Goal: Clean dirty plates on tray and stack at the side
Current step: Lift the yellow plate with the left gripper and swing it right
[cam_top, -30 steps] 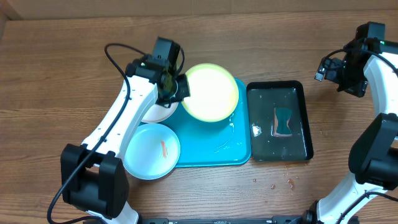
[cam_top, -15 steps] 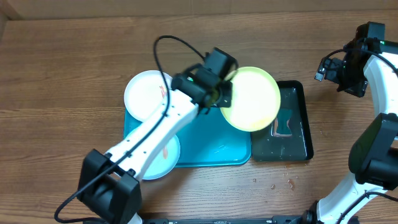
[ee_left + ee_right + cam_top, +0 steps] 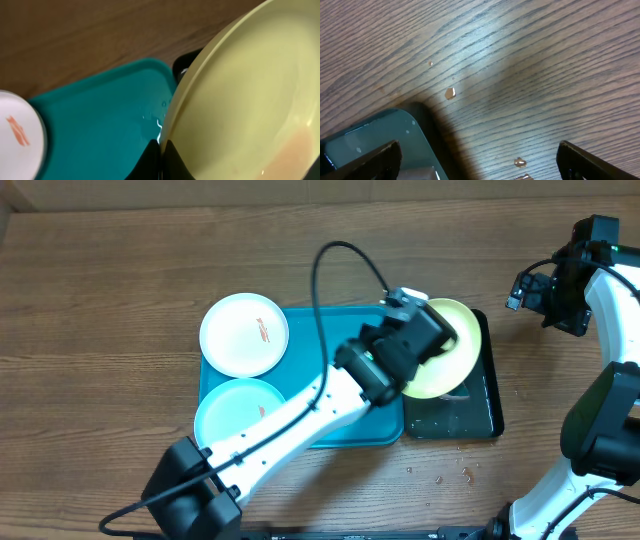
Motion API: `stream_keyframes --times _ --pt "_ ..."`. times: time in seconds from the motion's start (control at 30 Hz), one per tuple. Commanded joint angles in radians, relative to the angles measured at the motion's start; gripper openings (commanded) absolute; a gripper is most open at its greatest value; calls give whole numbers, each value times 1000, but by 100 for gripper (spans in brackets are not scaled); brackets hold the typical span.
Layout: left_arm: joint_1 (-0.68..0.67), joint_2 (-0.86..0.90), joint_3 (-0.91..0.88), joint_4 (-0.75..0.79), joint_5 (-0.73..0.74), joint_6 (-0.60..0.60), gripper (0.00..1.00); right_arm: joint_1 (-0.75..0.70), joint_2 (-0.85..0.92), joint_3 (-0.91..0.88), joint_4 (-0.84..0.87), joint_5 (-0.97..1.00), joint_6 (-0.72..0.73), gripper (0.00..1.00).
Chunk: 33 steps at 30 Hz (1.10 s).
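Observation:
My left gripper point(image 3: 161, 145) is shut on the rim of the yellow-green plate point(image 3: 240, 100), which is tilted. In the overhead view the left gripper point(image 3: 425, 340) holds this plate point(image 3: 455, 355) above the black tray point(image 3: 492, 400). The white plate point(image 3: 244, 334), with a red smear, lies at the back left corner of the turquoise tray point(image 3: 320, 345). The pale blue plate point(image 3: 238, 412), also smeared, lies at the tray's front left corner. My right gripper point(image 3: 560, 290) hangs open at the far right, away from all the plates, with nothing between its fingers point(image 3: 385, 155).
The black tray's wet corner point(image 3: 370, 140) shows under the right gripper point(image 3: 477, 155). Water drops point(image 3: 450, 473) lie on the wood in front of the black tray. The left arm stretches diagonally across the turquoise tray. The white plate's edge point(image 3: 17, 135) shows at the left of the left wrist view.
The left arm has swung to the right with the yellow-green plate, from the tray's back to above the black tray, uncovering the white plate. The right arm has not moved.

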Motion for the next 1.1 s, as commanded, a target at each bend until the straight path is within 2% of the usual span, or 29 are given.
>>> stream_keyframes --times 0.0,0.3,0.43,0.5,0.97,1.07 --pt "-56 -29 27 23 -224 109 4 -4 -19 13 2 -1 3 100" --pt "-239 -29 27 213 -624 461 4 -4 -19 13 2 -1 3 100" --pt "-303 -29 27 325 -742 658 4 -4 -19 13 2 -1 3 100" --pt "-324 -29 27 375 -777 716 4 -4 -19 13 2 -1 3 100" --pt "-335 -29 27 408 -787 734 4 -4 -19 13 2 -1 3 100" --pt "-335 -29 26 403 -787 689 4 -4 -19 13 2 -1 3 100"
